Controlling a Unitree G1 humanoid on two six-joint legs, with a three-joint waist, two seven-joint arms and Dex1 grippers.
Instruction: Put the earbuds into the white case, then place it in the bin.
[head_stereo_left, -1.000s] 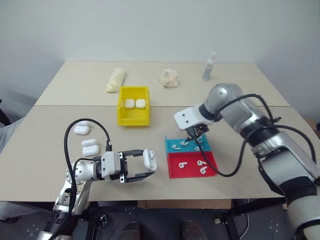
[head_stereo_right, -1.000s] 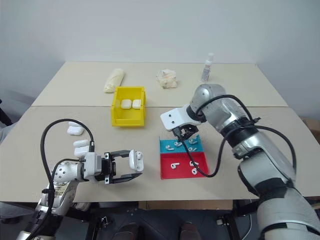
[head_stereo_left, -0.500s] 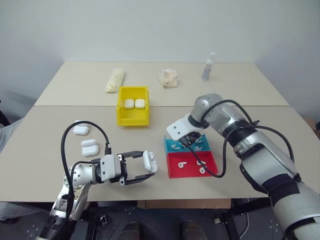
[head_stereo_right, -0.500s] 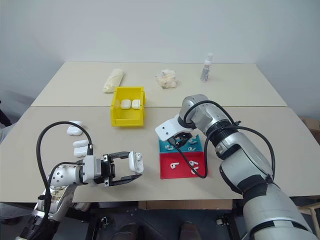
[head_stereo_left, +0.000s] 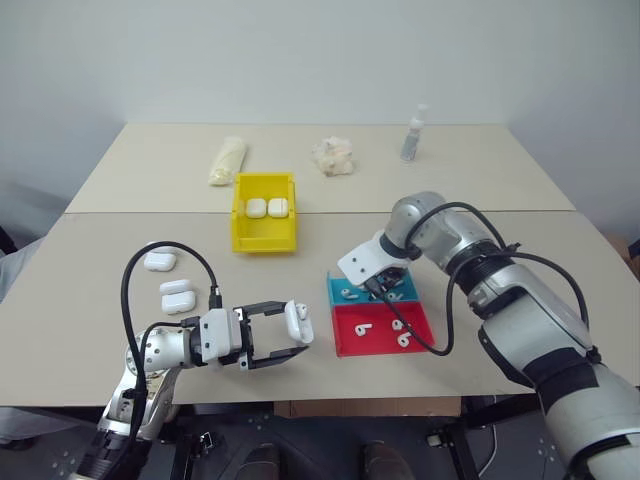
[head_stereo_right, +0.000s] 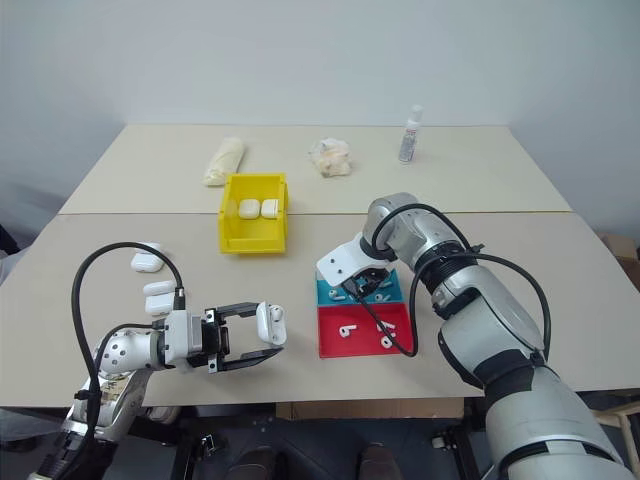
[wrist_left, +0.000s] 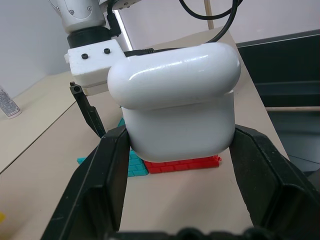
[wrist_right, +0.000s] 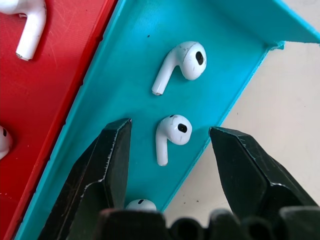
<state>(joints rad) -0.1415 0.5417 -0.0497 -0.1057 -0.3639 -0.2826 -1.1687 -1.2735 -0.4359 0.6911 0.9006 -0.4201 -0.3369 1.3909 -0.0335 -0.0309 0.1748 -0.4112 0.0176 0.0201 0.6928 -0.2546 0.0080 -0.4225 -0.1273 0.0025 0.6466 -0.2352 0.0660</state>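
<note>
The white case (wrist_left: 175, 100) is clamped in the left claw (head_stereo_left: 280, 338), at 7 o'clock above the counter (head_stereo_left: 120, 290). No writing is readable on it. The right claw (wrist_right: 167, 165) stands apart around one of the earbuds (wrist_right: 172, 134) in the blue tray (wrist_right: 130, 85).

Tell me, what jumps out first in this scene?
Probably the right end effector, open over an earbud in the blue half of a blue-and-red tray at the table's near edge. To the left, the left end effector grips a white case, and a yellow bin holds two more.
</note>
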